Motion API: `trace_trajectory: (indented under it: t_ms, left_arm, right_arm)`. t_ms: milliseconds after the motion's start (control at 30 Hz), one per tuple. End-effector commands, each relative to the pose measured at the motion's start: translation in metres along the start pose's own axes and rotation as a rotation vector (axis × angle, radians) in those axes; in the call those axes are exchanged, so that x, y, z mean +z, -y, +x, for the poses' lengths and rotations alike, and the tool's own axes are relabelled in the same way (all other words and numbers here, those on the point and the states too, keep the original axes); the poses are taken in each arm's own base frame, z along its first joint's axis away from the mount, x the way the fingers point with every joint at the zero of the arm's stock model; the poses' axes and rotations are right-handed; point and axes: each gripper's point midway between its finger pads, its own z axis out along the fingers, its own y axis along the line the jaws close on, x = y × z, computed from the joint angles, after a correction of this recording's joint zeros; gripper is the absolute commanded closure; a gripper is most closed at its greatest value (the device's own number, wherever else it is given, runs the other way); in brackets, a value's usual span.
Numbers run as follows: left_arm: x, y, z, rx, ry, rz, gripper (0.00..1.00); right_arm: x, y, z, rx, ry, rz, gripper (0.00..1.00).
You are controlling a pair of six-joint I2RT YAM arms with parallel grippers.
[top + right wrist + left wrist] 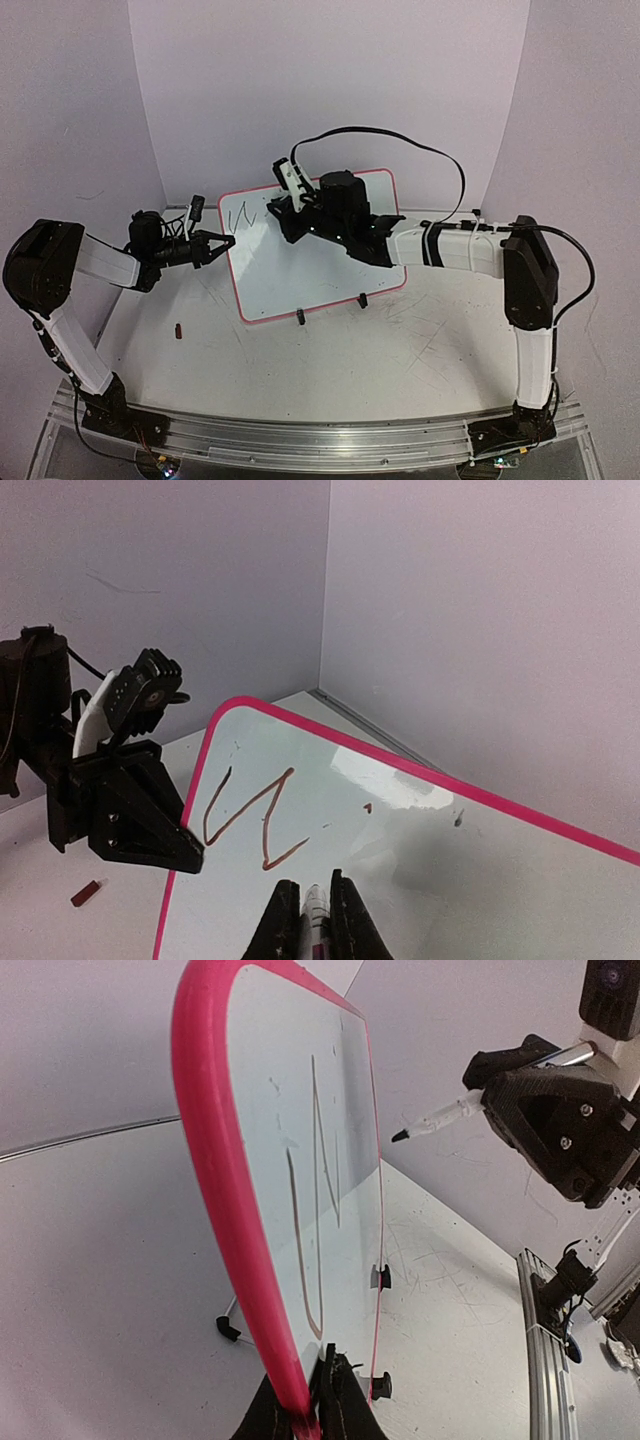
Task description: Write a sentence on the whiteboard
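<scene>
While you are looking down from above, you are seeing one whiteboard [320, 265], two arms, one marker [440, 1118] and one small red piece [179, 330] lying on the table [400, 360] off the whiteboard's lower-left corner. Two black clip feet [300, 317] are showing along the whiteboard's near edge. The whiteboard is sitting toward the middle-back of the table, turned a little so its left edge is pointing at the left arm [100, 262].

That left arm is reaching in low from the whiteboard's left side, its forearm running nearly level. Your left fingers [342, 1410] are closing tight on the pink frame at the left edge, pinching it between them.

Your right arm [460, 245] is stretching across from the right, with its wrist hanging over the whiteboard's upper middle. The right fingers [285, 925] are squeezing shut around the marker's barrel, and the dark tip is pointing toward the whiteboard's face, just off it in the left wrist view.

Of the sentence [250, 820], only one dark W-shaped zigzag is showing, sitting in the whiteboard's upper-left corner, just beside the frame that the left fingers are gripping.
</scene>
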Motion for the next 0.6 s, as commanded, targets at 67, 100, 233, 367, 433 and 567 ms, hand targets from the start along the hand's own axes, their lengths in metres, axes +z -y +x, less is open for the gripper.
trace_trajectory:
  t_ms: [67,100,233,367,433,567]
  left_arm:
    - [-0.001,-0.013,-0.008,0.124,0.030,-0.089,1.00]
    - [-0.001,-0.013,-0.008,0.125,0.030,-0.089,1.00]
    - [-0.001,-0.014,-0.009,0.125,0.030,-0.089,1.00]
    - [-0.001,-0.013,-0.008,0.126,0.029,-0.088,1.00]
    - [-0.001,-0.012,-0.008,0.125,0.027,-0.087,1.00]
    - [-0.001,-0.012,-0.009,0.127,0.029,-0.086,1.00]
  right_arm:
    - [0.009,-0.010,-0.010,0.008,0.016,-0.025,1.00]
    - [0.010,-0.008,-0.009,0.013,0.013,-0.011,1.00]
    - [0.010,0.005,-0.009,0.032,0.010,0.049,1.00]
    - [0.009,0.007,-0.010,0.037,0.018,0.063,1.00]
    - [0.010,0.009,-0.011,0.033,0.025,0.072,1.00]
    - [0.014,0.014,-0.013,0.026,0.033,0.102,1.00]
